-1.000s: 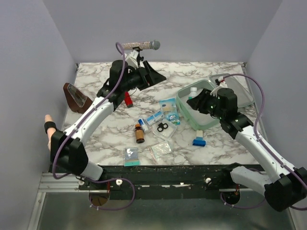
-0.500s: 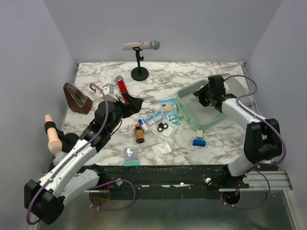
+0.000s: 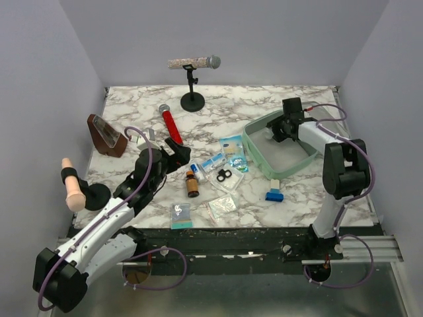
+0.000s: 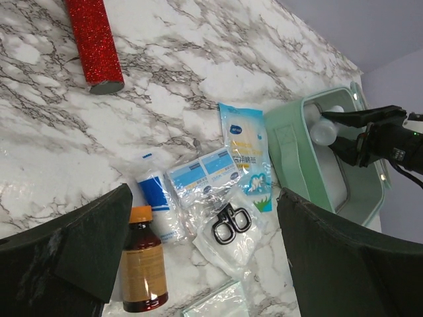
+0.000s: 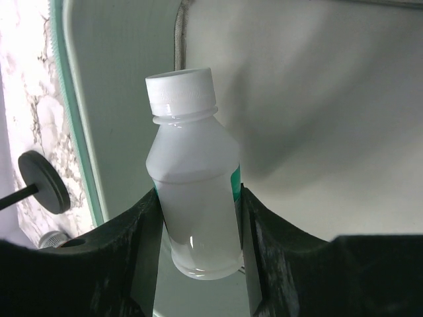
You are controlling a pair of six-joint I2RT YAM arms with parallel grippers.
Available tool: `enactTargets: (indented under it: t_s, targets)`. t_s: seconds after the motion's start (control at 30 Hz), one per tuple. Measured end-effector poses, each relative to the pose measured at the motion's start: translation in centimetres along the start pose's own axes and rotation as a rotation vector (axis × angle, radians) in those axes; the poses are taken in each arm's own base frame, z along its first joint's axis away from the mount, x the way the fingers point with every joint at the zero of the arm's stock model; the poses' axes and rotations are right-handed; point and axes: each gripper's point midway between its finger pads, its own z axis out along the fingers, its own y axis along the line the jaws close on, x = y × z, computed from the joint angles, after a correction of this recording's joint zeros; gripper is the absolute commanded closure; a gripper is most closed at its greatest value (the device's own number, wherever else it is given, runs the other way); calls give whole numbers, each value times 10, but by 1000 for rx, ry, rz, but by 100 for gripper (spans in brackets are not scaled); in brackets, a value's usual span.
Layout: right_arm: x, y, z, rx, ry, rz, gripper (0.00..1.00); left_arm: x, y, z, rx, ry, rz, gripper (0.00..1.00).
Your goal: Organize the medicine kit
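Here, the right gripper clamps a translucent white plastic bottle, white-capped, by its lower body inside the open mint-green rounded plastic medicine kit, which sits on the right side of the marble-patterned table. The left gripper hovers spread wide and empty above loose supplies, near a small amber glass bottle. Judged step: depositing the bottle. Lower it beside a kit wall and release only once it rests on the floor, leaving room for later items.
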Motion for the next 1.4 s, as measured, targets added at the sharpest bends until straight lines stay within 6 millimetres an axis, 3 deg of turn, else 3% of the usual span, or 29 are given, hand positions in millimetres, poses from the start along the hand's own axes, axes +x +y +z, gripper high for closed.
enactTargets:
  t_s: [0.13,0.27,0.47,0.53,0.77,0.93,1.2,1.4]
  targets:
    - [3,2,12,18,13,32,31,4,4,0,-10,6,-9,1]
    - [4,5,20,26,26,45,25,2,6,-2,-15,-2,-9,1]
    - [0,15,16,-1,23,-4,20,4,11,-2,-37,4,-2,1]
    - [-1,15,11,-6,23,-52,24,5,12,-2,-40,7,0,1]
    - [-2,15,-18,-60,18,-303,64,9,13,2,-48,20,2,2]
    - [25,-3,-21,-66,55,-499,86,21,15,8,-53,61,4,3]
    - [77,13,-18,-141,137,-678,97,28,12,7,-37,85,-5,4]
    - [74,24,5,-101,112,-674,99,29,12,7,-37,88,-5,4]
